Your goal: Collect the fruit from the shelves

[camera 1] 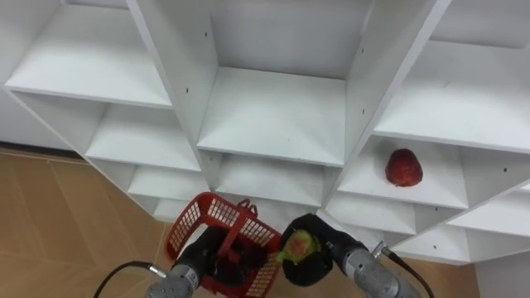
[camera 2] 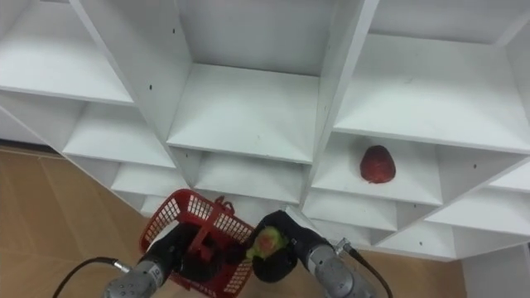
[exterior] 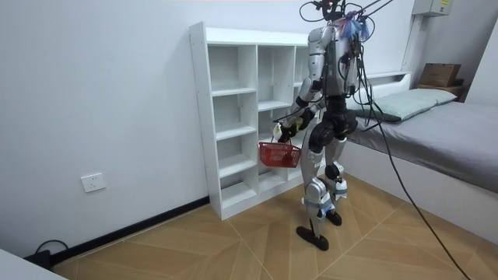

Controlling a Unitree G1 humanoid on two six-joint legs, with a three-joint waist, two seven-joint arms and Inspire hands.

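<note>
In my left eye view I count two fruits, one red basket [camera 1: 217, 217] and my two robot hands. The white closet [camera 1: 273, 116] is in front of me. One red fruit [camera 1: 404, 167] sits alone on a shelf in the closet's right column, well apart from my hands. It is almost round, and its narrower end looks to point toward the back of the shelf. The other is a green fruit [camera 1: 299, 246] with a bit of yellow. It is low down, grasped in my right robot hand [camera 1: 325, 248], whose dark fingers curl round it just beside the basket's right edge. Its narrow green tip points left, toward the basket. My left robot hand [camera 1: 199, 252] comes up from the lower left and is closed round the basket's handle, and the basket is tipped. My right eye view shows the same: two fruits, one basket, two hands. In the room view I stand on the wooden floor [exterior: 233, 241] facing the closet, arms bent forward, the basket hanging in front of my hips. One bed [exterior: 443, 132] is behind me.
</note>
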